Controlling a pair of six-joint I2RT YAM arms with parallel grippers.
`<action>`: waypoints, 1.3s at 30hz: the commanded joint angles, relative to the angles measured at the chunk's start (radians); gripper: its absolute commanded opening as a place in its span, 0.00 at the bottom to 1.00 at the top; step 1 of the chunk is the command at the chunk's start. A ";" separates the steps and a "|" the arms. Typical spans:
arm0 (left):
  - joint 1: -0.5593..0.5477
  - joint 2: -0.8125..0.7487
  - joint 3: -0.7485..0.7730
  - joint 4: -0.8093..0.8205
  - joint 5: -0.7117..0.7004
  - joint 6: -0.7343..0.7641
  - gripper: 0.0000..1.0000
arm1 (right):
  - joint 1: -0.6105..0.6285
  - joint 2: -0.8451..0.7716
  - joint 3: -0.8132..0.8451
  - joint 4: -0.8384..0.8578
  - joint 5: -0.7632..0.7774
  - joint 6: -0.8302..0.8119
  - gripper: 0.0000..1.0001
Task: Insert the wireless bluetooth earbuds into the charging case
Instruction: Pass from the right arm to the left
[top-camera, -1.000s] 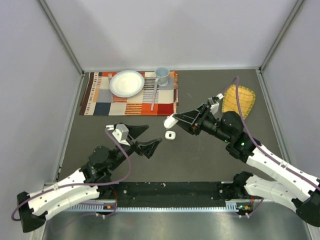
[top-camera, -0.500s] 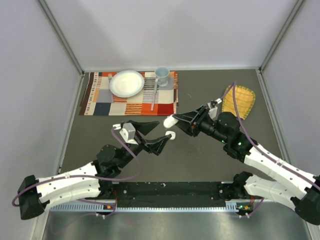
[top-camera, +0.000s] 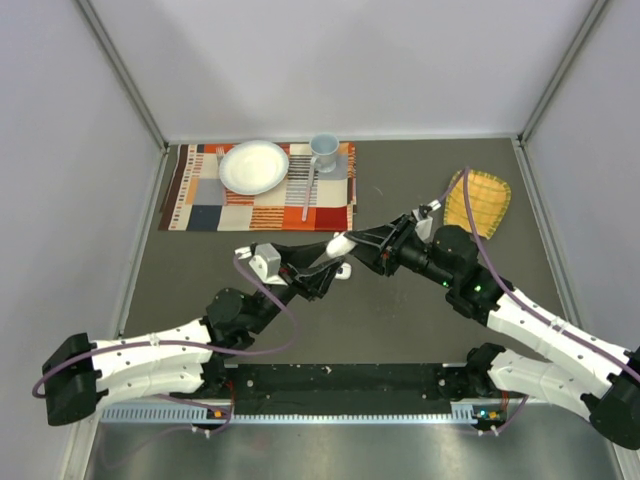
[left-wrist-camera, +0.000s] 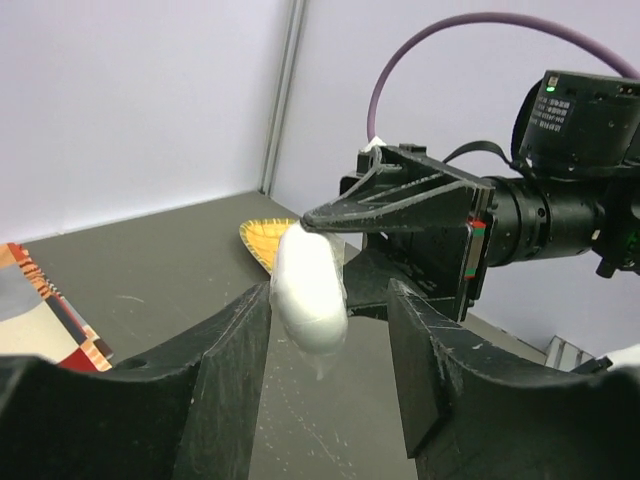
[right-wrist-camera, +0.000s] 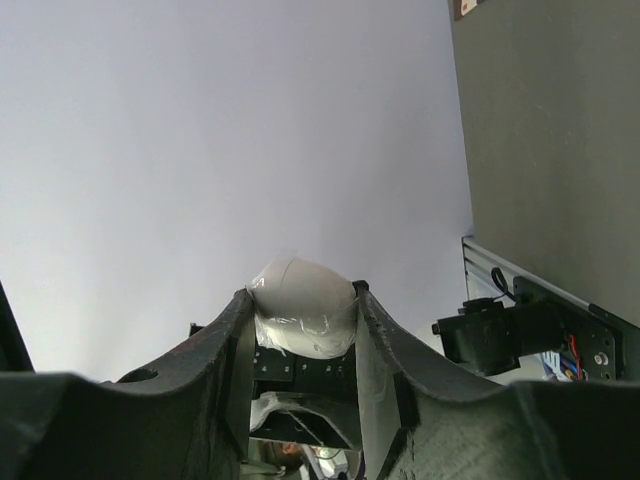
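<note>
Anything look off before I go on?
The charging case, clamped in the right hand, looks wrapped in crinkled clear film or tape, with a loose bit hanging below it. Nothing else stands out.

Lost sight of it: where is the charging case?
Table centre in the top view: charging case clamped in the right gripper, flanked by the open left gripper.

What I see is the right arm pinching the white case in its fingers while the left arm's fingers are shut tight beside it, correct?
Not quite. The right arm's fingers do pinch the charging case, but the left arm's fingers are open, not shut: the left wrist view shows them spread with the case between them.
</note>
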 joint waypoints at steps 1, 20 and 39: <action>-0.006 0.001 0.046 0.092 -0.006 0.017 0.56 | -0.008 -0.012 -0.007 0.030 -0.023 0.009 0.00; -0.006 0.091 0.070 0.117 0.033 -0.003 0.18 | -0.008 -0.020 -0.007 0.046 -0.062 0.001 0.00; 0.006 -0.143 0.133 -0.337 0.232 0.125 0.00 | -0.011 -0.005 0.124 -0.108 -0.192 -0.259 0.81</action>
